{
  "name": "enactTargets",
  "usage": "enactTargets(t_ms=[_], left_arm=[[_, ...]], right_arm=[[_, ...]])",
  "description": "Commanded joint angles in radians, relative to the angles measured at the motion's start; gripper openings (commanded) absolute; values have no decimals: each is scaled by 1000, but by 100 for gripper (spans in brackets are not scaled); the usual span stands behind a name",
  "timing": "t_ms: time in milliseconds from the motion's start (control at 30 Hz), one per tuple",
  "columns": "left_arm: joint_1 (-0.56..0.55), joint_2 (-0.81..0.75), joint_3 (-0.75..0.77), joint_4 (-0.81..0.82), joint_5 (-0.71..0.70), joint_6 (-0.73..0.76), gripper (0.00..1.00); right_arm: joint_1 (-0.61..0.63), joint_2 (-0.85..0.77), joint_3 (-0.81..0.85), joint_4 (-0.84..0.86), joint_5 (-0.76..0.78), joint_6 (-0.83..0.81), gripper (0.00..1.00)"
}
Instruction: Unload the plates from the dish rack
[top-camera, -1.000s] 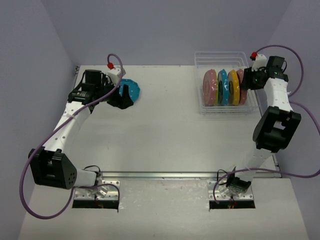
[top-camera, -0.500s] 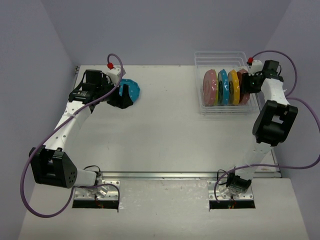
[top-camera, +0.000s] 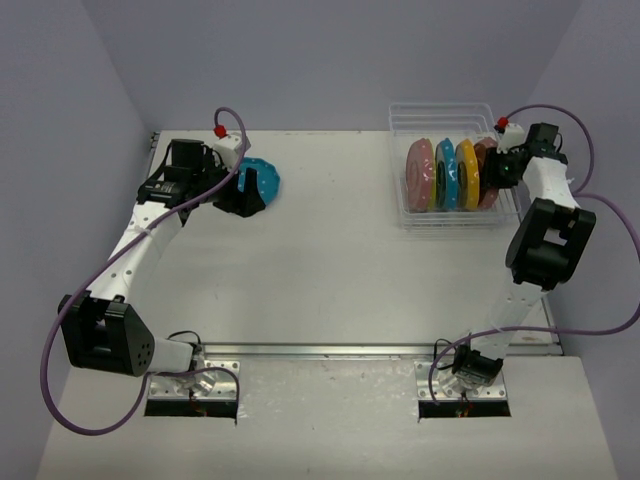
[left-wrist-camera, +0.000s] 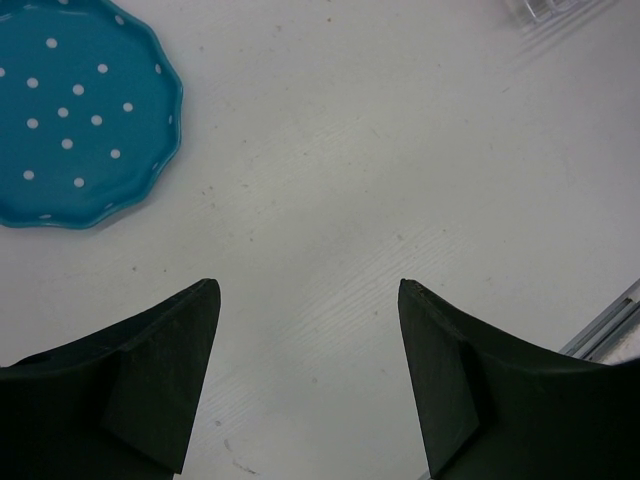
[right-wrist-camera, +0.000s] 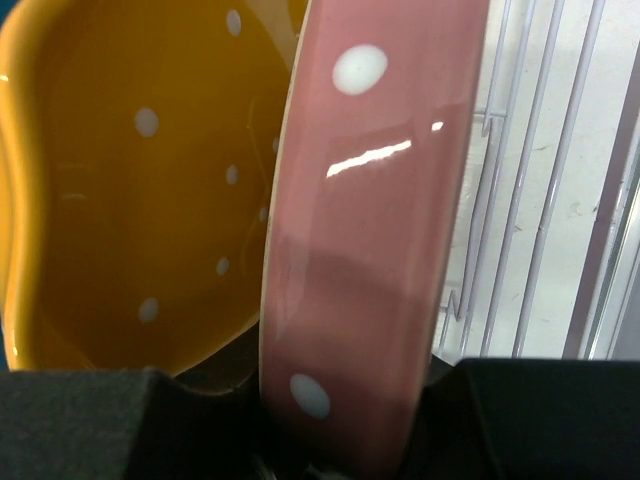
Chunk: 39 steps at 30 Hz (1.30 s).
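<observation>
So the right claw (right-wrist-camera: 340, 400) is clamped on the pink dotted scalloped plate (right-wrist-camera: 370, 200), upright at the right end of the clear ribbed dish rack (top-camera: 440, 112). Meanwhile the left claw (left-wrist-camera: 305, 380) gapes empty, well left of that rack, by a teal dotted plate (left-wrist-camera: 70, 120).

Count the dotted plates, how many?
6: a teal plate flat on the table; left pink plate, yellow-green plate, blue plate, orange-yellow plate and right pink plate upright in the dish rack. More may hide between.

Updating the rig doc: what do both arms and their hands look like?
Both arms match: the left arm and right arm have white links, black joint housings and a purple cable looping alongside, with a red cap near each wrist. The left hand has black, wedge-shaped fingers; the right hand is black too.
</observation>
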Motion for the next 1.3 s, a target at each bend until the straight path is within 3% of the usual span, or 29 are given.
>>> enactTargets(t_ms=[0, 600, 767, 1000, 1067, 1267], left_arm=[[3, -8, 0, 49, 2, -9, 70], [4, -2, 27, 52, -81, -89, 72], [12, 23, 80, 21, -74, -165, 71], [108, 33, 107, 30, 251, -290, 69], [142, 32, 108, 44, 375, -310, 69], [183, 26, 117, 56, 563, -366, 70]], right_arm=[[5, -112, 29, 19, -106, 63, 0], [5, -287, 322, -86, -126, 28, 0], [22, -408, 270, -3, -164, -23, 0], [193, -630, 70, 104, -189, -221, 0], [312, -722, -54, 153, -165, -311, 0], [623, -905, -291, 268, -30, -550, 0]])
